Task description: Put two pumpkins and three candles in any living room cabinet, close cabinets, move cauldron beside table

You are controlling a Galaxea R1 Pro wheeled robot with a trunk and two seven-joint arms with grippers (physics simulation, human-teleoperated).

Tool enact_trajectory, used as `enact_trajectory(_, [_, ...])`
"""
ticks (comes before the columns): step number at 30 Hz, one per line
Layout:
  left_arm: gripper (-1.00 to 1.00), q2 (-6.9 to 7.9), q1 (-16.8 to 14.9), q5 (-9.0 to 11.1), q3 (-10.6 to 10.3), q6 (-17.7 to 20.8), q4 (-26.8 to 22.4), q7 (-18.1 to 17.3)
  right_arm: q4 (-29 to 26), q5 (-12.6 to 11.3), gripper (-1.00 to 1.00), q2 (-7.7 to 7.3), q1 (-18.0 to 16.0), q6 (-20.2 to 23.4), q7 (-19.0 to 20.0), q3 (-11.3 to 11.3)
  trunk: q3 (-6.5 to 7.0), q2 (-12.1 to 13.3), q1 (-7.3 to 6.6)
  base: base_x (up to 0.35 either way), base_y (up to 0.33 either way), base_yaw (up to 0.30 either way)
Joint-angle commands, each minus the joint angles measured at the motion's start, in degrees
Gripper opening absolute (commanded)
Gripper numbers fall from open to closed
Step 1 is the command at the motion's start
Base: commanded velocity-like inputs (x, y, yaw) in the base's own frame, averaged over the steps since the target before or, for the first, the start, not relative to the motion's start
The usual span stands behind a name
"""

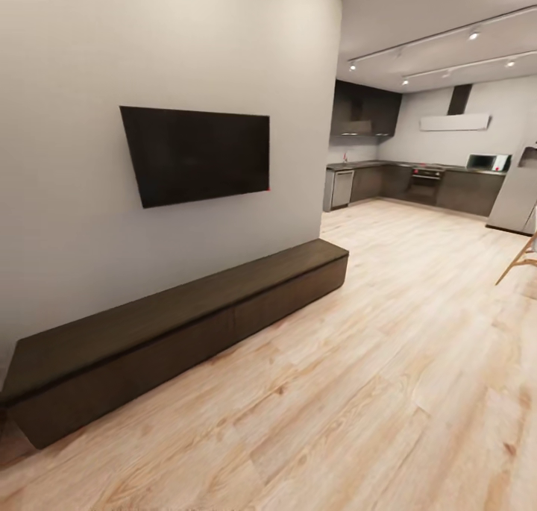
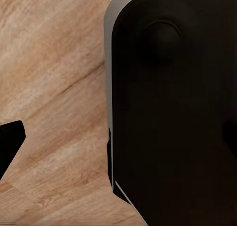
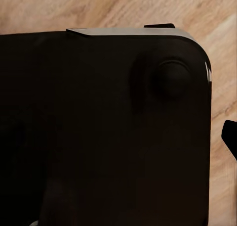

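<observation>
A: Cabinet (image 1: 186,324) is the long low dark-brown unit on the wood floor (image 1: 388,362), flush against the white wall, right under the wall TV (image 1: 198,153). All fronts look closed from the head view, top is bare.

B: Long axis?

A: Runs along the wall, near end at the lower left of the head view, far end toward the kitchen (image 1: 418,179) in the bkgd. Robot faces it at an angle, so the left side of the robot is closer to it; judging by that, the left arm would likely reach a drawer front first.

B: Pincers?

A: Can't tell on either. Left wrist view has a big dark rounded housing w/ a grey edge (image 2: 173,112), prob. part of the robot's own body, over floor planks; a black tip pokes in at the frame edge, could be a finger, not enough to judge the gap. Right wrist view is much the same, dark housing (image 3: 108,132) above the floor. No sign of anything held.

B: Step?

A: Looks like transit or scouting. Next needs locating the items before the cabinet matters.
</observation>
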Motion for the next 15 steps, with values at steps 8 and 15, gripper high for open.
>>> enact_trajectory(8, [1.00, 0.00, 0.0, 0.0, 0.0, -0.1, 0.0, 0.0, 0.0, -0.3, 1.00, -0.08, 0.0, 0.3, -0.1, 0.1, -0.05, 0.0, 0.00, 0.000, 0.000, 0.291])
enact_trajectory(15, [1.00, 0.00, 0.0, 0.0, 0.0, -0.1, 0.0, 0.0, -0.3, -0.6, 1.00, 0.06, 0.0, -0.3, 0.8, -0.1, -0.05, 0.0, 0.00, 0.000, 0.000, 0.292])
